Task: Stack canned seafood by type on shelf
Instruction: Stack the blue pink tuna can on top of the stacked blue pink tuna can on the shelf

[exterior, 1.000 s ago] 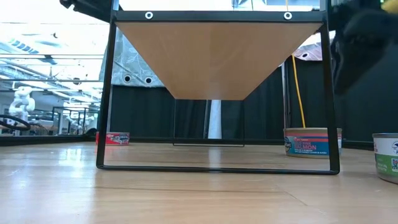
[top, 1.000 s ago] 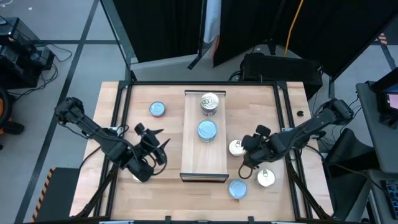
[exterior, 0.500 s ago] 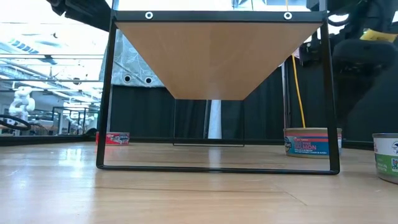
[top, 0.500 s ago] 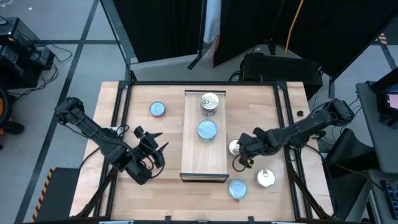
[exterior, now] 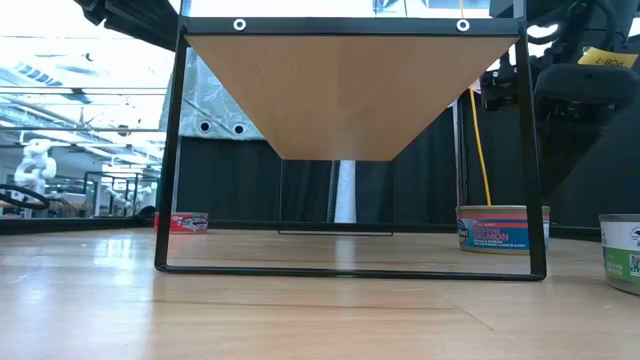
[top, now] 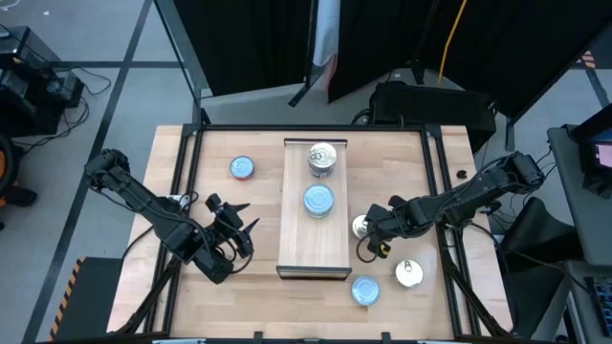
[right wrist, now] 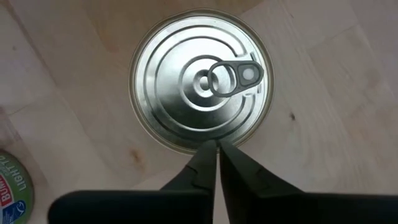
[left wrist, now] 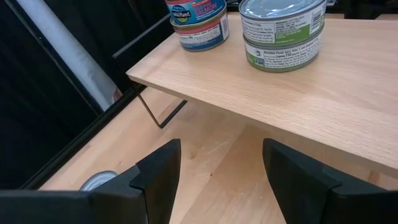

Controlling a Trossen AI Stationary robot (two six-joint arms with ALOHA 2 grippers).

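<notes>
The desk is a broad butcher-block top of pale planks, and down its middle runs the shelf — a long narrow light-wood board on a thin black wire frame, raised so the tins sit clear of the desktop. Two stacks already stand on its far half: a silver pull-tab stack nearest the far edge and a blue-topped stack just in front of it, each two tins high in the left wrist view, like on like, which is the sorting the task wants.

The rest are loose, short round metal tins with paper bands. One blue tin lies toward the far left corner; toward the near right corner sit another blue tin and a cream-topped tin.

The right gripper hangs just right of the shelf, directly above a silver tin with ribbed lid and ring pull; its jaws are pinched together on nothing, tips over the tin's rim — so I'd judge it must spread before any grasp. The left gripper waits left of the shelf, jaws spread and empty.
</notes>
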